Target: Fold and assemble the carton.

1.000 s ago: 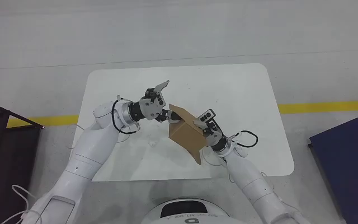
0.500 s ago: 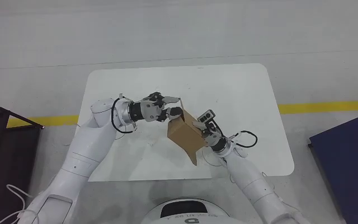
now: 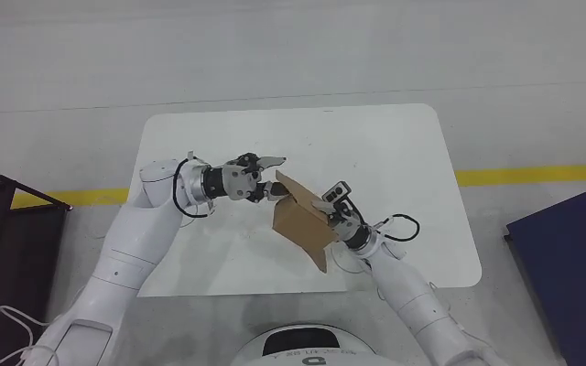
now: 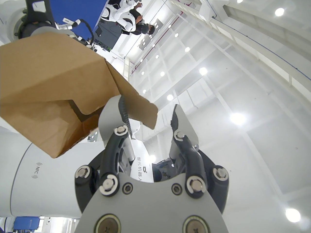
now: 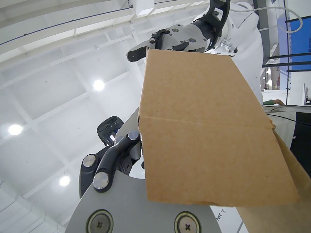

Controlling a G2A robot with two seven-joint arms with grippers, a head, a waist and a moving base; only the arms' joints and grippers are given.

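Note:
A brown carton (image 3: 300,220), partly folded, is held tilted above the white table (image 3: 385,146). My right gripper (image 3: 328,209) is shut on its side nearest the robot's right arm; in the right wrist view the carton (image 5: 206,122) hides one of the fingers. My left gripper (image 3: 271,176) is at the carton's opposite upper corner. In the left wrist view, the left gripper (image 4: 148,113) stands open, and a corner flap of the carton (image 4: 48,73) pokes between its fingers against one pad. The right wrist view shows the left gripper (image 5: 143,52) behind the carton's far edge.
The table has bare room on all sides of the carton. A yellow floor line (image 3: 522,174) runs under the table. A blue object (image 3: 558,265) stands to the right on the floor and a dark one (image 3: 18,247) to the left.
The left gripper came in from above the carton's upper edge to its corner, and now holds its fingers open around the flap. The carton has shifted only slightly in the right gripper.

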